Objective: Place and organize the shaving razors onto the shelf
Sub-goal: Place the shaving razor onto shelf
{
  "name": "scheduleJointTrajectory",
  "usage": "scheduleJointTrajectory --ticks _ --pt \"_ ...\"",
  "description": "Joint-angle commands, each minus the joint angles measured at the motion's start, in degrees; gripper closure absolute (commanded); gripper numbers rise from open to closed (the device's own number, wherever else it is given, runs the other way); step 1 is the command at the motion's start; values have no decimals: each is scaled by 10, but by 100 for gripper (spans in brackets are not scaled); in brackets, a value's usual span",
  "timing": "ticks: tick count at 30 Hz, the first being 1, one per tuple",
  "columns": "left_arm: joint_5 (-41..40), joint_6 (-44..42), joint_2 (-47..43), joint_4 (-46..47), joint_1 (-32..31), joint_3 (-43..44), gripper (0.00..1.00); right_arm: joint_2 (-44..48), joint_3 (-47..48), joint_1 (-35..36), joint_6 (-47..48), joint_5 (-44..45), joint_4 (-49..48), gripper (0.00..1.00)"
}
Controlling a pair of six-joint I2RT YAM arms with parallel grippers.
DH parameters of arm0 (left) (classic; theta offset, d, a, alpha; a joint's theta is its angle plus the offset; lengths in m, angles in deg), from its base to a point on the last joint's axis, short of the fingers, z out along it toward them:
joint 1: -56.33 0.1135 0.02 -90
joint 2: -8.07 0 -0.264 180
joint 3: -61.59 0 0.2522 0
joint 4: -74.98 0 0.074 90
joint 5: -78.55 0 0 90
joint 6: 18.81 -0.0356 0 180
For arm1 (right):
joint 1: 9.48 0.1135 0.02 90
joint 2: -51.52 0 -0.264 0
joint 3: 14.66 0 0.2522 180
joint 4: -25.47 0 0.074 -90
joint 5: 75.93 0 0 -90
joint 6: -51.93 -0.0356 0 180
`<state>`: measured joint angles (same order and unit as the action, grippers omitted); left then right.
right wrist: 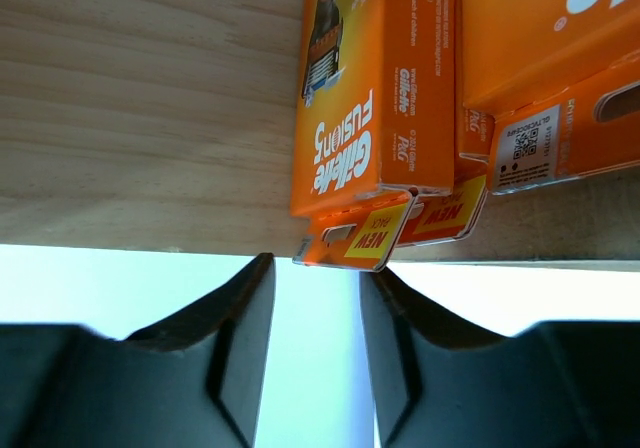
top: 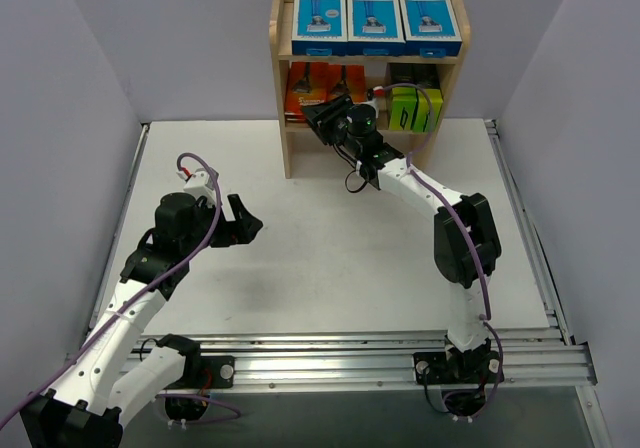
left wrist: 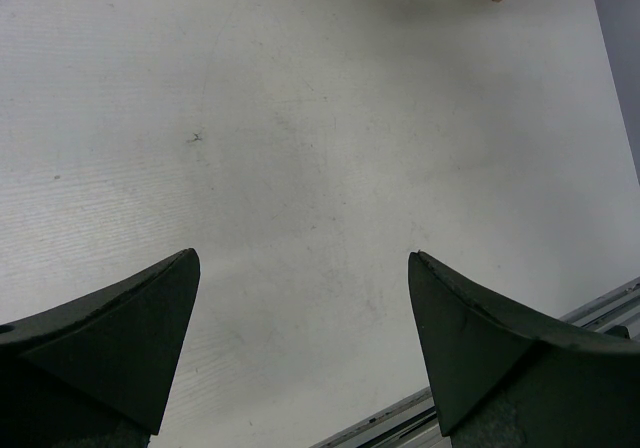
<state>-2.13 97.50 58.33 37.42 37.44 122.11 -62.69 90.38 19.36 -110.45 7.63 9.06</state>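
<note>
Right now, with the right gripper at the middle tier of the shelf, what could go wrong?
1. The front orange pack sticks out over the shelf edge, its hang tab close to the right gripper, whose jaws are only narrowly open; a retreat could catch the tab and pull the pack off.
2. A second orange pack lies tight against it, so a nudge may shift both.

shelf (top: 288,118): pale wood, grain showing | blue razor boxes (top: 372,20), top of frame: blue and white | orange razor packs (right wrist: 370,98): bright orange, white lettering, yellow tags | lime razor boxes (top: 415,108): black plus lime green | tabletop (top: 330,258): plain white | left pincer (left wrist: 302,256), right pincer (right wrist: 315,268): both black | cable (top: 482,273): purple
</note>
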Motion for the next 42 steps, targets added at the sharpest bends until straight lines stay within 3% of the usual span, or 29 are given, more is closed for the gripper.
scheduleJointTrajectory --ticks 1,5,15,27,30,35,40,42 --pt "8 -5 -10 14 4 19 6 15 4 -3 2 -4 -16 62" --pt "7 -6 -9 14 5 20 6 22 6 -4 7 -6 -8 54" --pt "3 -7 -9 10 9 20 6 56 -12 -4 24 -8 4 45" --pt "-1 -13 -10 15 12 19 6 150 -120 -5 79 -29 9 34" --pt "-5 -14 -10 14 11 19 6 183 -157 -5 115 -56 24 33" --pt "-13 -10 -14 26 6 12 6 249 -218 -7 261 -71 112 28" --pt "-84 -20 -40 27 -26 4 3 330 -275 -8 385 -44 222 26" --pt "-118 -33 -51 28 -46 -1 6 372 -290 -8 427 -15 264 25"
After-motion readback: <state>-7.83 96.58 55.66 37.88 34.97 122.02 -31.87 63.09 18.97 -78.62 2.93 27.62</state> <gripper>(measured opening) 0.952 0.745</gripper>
